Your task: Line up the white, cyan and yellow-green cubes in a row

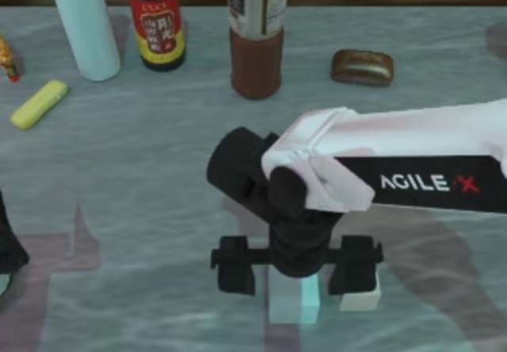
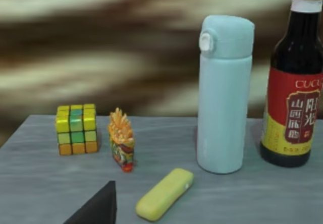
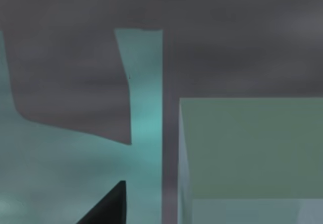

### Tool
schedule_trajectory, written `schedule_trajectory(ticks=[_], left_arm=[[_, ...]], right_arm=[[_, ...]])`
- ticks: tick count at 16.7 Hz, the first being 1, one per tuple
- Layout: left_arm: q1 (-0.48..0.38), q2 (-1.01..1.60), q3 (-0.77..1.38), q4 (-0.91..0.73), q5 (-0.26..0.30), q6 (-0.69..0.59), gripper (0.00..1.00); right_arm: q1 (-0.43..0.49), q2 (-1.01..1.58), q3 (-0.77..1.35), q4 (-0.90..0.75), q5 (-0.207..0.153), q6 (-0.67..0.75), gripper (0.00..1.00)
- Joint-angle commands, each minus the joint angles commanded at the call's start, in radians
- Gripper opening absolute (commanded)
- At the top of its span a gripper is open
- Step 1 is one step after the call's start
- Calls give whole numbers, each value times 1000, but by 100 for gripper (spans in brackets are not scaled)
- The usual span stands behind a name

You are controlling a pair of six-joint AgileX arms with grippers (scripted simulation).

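Low over the table's front middle, my right gripper (image 1: 293, 271) is open, its fingers (image 1: 235, 266) spread wide. The pale cyan cube (image 1: 293, 298) stands on the table right under it, between the fingers and apart from both. The small off-white cube (image 1: 363, 298) sits just right of the cyan one, partly under the right finger. No yellow-green cube shows in the top view. The right wrist view holds a big cube (image 3: 247, 148) with a shaded greenish face; I cannot tell which cube it is. My left arm (image 1: 8, 249) is parked at the left edge, one fingertip (image 2: 103, 206) showing.
Along the back stand a pale blue flask (image 1: 87, 27), a soy sauce bottle (image 1: 158, 23), a brown sauce bottle (image 1: 256, 39) and a brown pad (image 1: 362, 66). A flat yellow-green bar (image 1: 40, 103) lies at the left. A colour puzzle cube (image 2: 76, 129) and a small toy (image 2: 121, 139) stand beyond it.
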Motion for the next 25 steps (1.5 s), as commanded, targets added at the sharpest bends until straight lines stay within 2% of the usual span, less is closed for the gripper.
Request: schedule_trajectory(ticks=[5,12,18,21,25], left_arm=[[0,0,0,0,0,0,100],[0,0,0,0,0,0,100],[0,0,0,0,0,0,100],[0,0,0,0,0,0,100],[0,0,0,0,0,0,100]], right_arm=[[-1,-2,3,-4,0,0,100],[9,-77,141,-224,-1,1,100],[3,-87,159,-249,-1,-2,100],[-26,-62,197,-262,0,-67,100],[-127,13,303,-303,-2,-278,100]])
